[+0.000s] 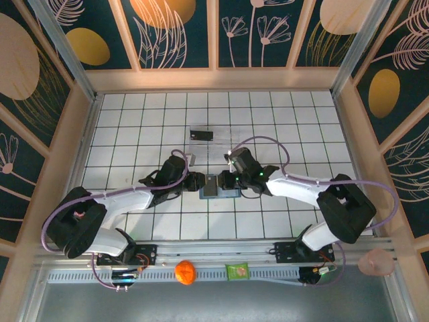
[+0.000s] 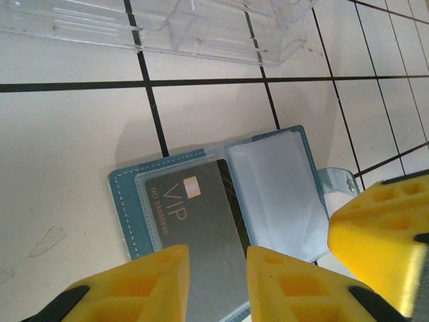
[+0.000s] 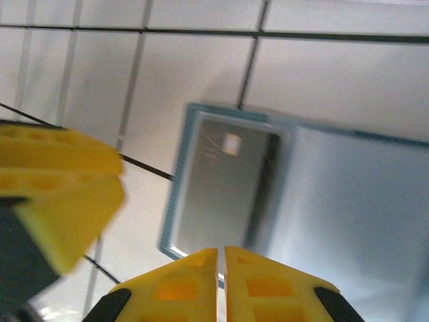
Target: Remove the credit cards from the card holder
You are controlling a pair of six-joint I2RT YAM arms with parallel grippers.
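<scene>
Cards number two: grey card [image 2: 194, 215] in card holder [image 2: 124, 201], black card [image 1: 201, 135] apart.

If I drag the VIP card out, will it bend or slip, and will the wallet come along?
The VIP card lies flat with a glossy face: probably stiff, and slippery to grip. The card holder looks thin and light on the smooth tiled table, so it likely drags along unless pinned.

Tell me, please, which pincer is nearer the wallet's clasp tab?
Right. The right pincer hovers over the wallet's middle, nearer the tab; the left pincer hovers over the card on the opposite half of the wallet.
</scene>
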